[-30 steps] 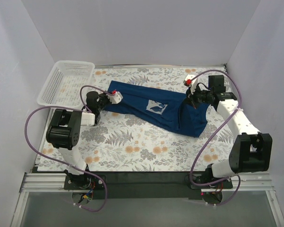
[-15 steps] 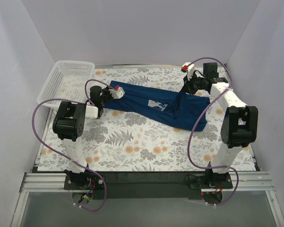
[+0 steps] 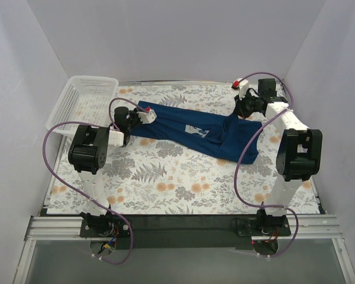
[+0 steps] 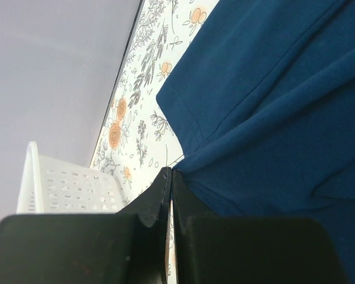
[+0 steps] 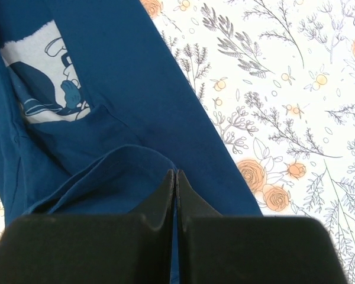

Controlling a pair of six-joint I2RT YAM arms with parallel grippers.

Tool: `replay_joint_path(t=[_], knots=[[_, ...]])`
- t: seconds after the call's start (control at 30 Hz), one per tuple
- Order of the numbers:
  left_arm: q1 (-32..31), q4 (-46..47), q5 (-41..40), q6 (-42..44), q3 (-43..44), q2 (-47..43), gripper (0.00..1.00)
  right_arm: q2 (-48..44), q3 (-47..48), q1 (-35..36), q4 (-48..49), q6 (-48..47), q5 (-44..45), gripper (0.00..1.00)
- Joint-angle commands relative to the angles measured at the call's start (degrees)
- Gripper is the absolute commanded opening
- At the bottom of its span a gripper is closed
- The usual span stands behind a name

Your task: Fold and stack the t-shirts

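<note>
One dark navy t-shirt [image 3: 192, 133] lies stretched across the far half of the floral table, its pale chest graphic [image 3: 195, 130] facing up. My left gripper [image 3: 139, 117] is shut on the shirt's left end. In the left wrist view its tips [image 4: 170, 172] pinch the hem where the t-shirt [image 4: 272, 118] begins. My right gripper [image 3: 243, 111] is shut on the right end, where the cloth bunches and hangs toward the front. The right wrist view shows its tips [image 5: 176, 173] closed on a folded edge of the t-shirt [image 5: 124, 118], with the graphic [image 5: 44, 77] at upper left.
A white lattice basket [image 3: 83, 103] stands at the back left corner, close to the left arm, and shows in the left wrist view too [image 4: 71, 189]. Pale walls enclose the table on three sides. Purple cables loop beside both arms.
Both arms have moved toward the back of the table, the right one much farther. The shirt's right part has been drawn toward the back and is still bunched. Both grips stay closed.
</note>
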Motion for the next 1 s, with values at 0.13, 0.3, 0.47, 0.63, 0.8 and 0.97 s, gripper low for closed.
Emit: replay_joint_path(t=[0.13,0.3,0.47,0.63,0.8,0.97], knots=[[0.0,0.1,-1.3,1.3,1.8,0.0,0.0,1.6,2.2,-1.5,1.3,0.2,0.2,0.01],[0.0,-0.4,-0.9,1.0,2.7,0.2,0.0,2.8,3.1,-1.5,1.4,0.5,-2.6,0.01],[0.0,-0.7,-0.9,1.6,3.2,-0.1,0.0,4.2,5.7,-1.3,1.4,1.7,-5.7,0.01],[0.0,-0.4,-0.8,1.8,3.3,-0.2,0.0,5.0,7.0,-0.9,1.2,2.3,-5.8,0.01],[0.0,-0.6,0.0,2.1,3.2,-0.4,0.0,5.0,6.4,-0.8,1.2,2.1,-4.0,0.01],[0.0,-0.6,0.9,2.1,3.2,-0.7,0.0,3.6,5.2,-1.1,1.4,1.8,-4.1,0.01]])
